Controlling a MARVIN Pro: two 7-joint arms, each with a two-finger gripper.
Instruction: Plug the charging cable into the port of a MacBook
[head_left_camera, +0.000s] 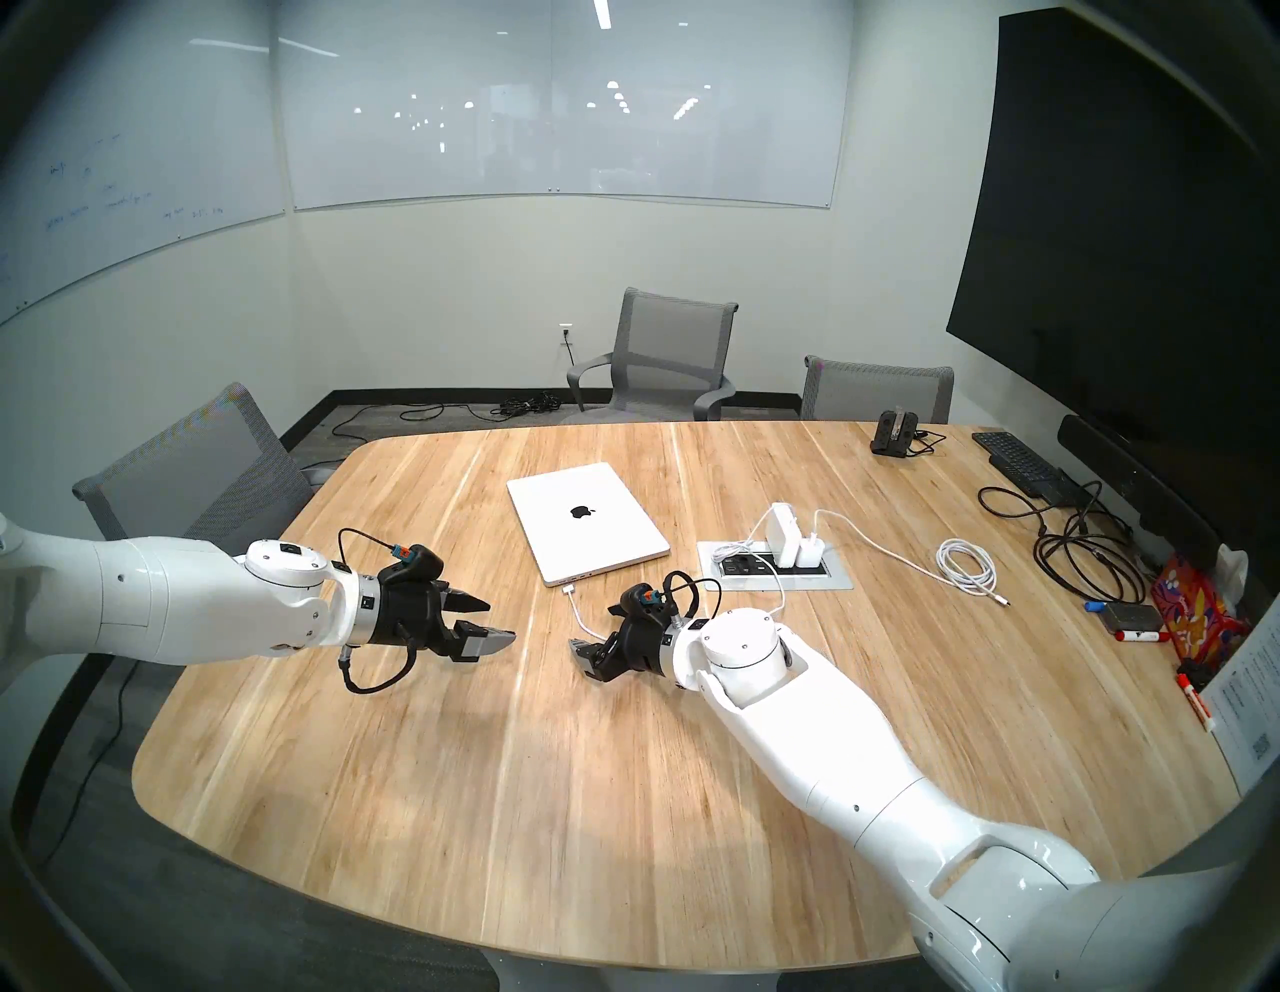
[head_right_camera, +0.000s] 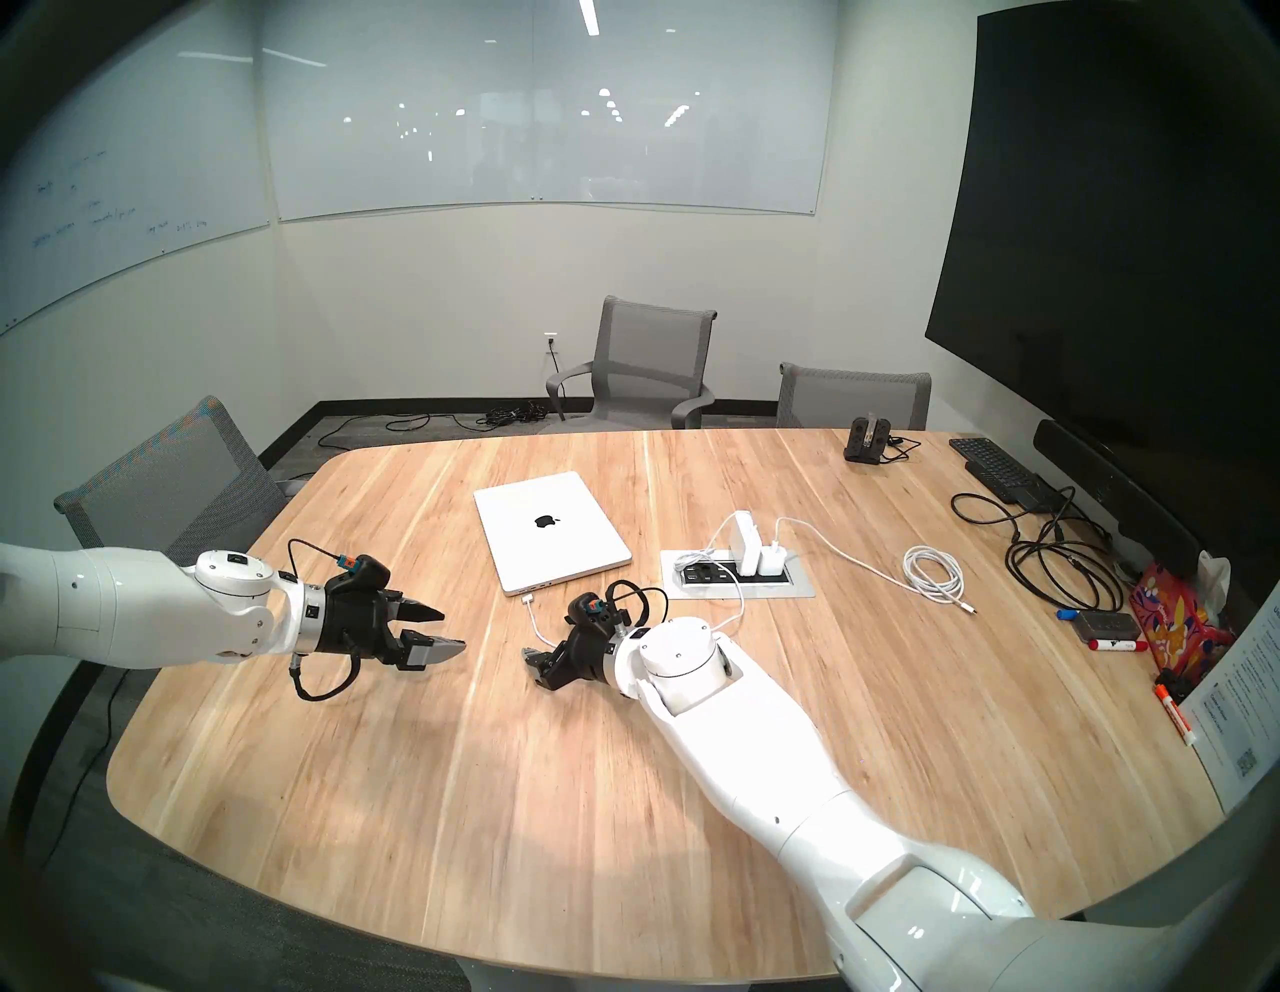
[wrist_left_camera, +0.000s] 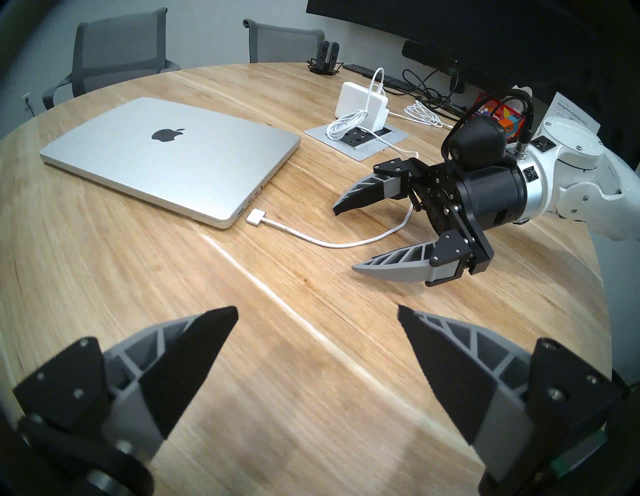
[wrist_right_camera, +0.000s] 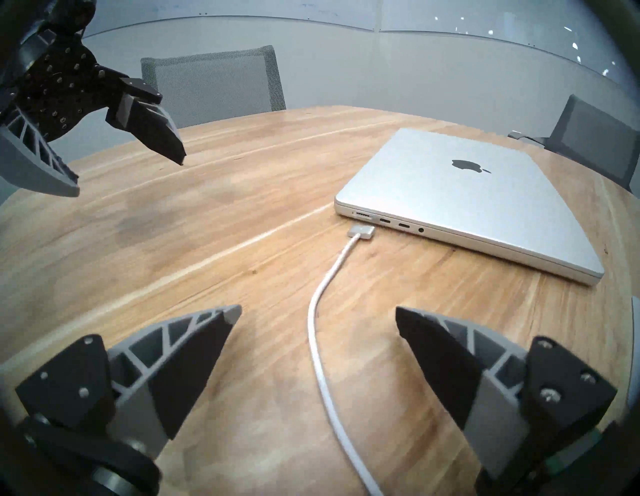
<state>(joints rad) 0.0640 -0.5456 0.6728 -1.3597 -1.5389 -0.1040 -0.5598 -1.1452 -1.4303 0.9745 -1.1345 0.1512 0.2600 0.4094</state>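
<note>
The silver MacBook (head_left_camera: 589, 519) (wrist_right_camera: 467, 194) lies closed on the wooden table, apple logo up. The charging cable (wrist_right_camera: 322, 287) lies loose on the wood. Its flat connector (wrist_right_camera: 362, 230) (wrist_left_camera: 255, 217) rests a small gap away from the laptop's side edge, unplugged. It lies just off the port (wrist_right_camera: 363, 215), the endmost slot in the row. My right gripper (wrist_right_camera: 318, 309) (wrist_left_camera: 343, 240) hovers open over the cord, its fingers on either side and not touching it. My left gripper (head_left_camera: 502, 620) (wrist_left_camera: 318, 310) hangs open and empty to the left, above bare wood.
A grey power box (head_left_camera: 831, 578) set in the table holds white chargers (head_left_camera: 786, 537). A coiled white cord (head_left_camera: 966, 564), black cords (head_left_camera: 1080, 547), a black keyboard (head_left_camera: 1018, 461) and markers lie at the right. Grey chairs stand around the table.
</note>
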